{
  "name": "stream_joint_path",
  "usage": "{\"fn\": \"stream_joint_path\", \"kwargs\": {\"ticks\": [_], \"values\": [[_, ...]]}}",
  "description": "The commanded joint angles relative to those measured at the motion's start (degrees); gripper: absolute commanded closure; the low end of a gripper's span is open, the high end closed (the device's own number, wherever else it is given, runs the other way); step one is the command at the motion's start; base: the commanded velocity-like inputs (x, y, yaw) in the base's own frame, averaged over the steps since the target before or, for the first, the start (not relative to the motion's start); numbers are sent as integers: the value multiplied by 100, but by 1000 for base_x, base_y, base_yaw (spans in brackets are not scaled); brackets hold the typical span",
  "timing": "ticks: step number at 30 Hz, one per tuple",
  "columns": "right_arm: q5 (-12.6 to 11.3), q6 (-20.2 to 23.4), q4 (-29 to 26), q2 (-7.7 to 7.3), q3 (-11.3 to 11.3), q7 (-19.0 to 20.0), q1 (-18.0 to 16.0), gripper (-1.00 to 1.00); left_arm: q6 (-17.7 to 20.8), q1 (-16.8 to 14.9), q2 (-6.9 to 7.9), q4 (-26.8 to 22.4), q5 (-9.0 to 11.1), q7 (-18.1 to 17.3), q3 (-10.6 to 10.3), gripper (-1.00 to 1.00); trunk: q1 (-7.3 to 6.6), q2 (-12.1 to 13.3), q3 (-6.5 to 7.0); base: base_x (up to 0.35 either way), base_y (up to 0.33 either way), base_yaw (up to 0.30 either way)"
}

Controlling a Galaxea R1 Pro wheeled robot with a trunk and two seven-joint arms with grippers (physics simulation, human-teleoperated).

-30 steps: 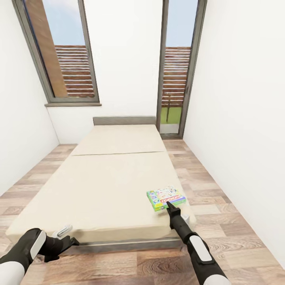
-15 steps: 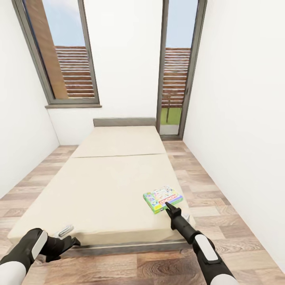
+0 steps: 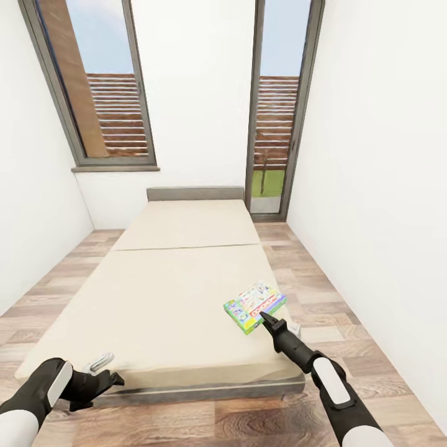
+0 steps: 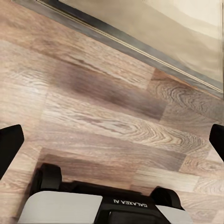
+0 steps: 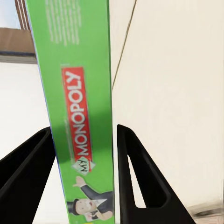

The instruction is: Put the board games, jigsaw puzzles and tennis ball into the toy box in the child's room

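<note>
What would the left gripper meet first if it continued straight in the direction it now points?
Probably the wooden floor. The left wrist view looks along the open left gripper onto bare planks, with the bed frame further on. Nothing else seems to lie in that line, though depth is hard to judge.

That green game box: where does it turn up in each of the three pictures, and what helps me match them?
Head view: the game box is right of centre, tilted, at the tip of the right pincer, above the bed.
Left wrist view: I can't find it; wooden floor and the bed's edge.
Right wrist view: its green side stands between the two dark fingers.
Shared landmark: the beige bed.
</note>
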Motion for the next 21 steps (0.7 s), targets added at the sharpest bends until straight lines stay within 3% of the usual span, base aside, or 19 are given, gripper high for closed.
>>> {"fn": "stream_joint_path", "kwargs": {"ticks": [1,21], "values": [[-10,118,-24,-10,-16,12,11,100,29,-3,-2,-3,-16,-24,21,-100,-23,39,13,0,0,0],[-7,276,-279,-20,18,32,47,100,26,-3,-45,-3,-25,-7,10,-100,-462,841,372,0,0,0]]}}
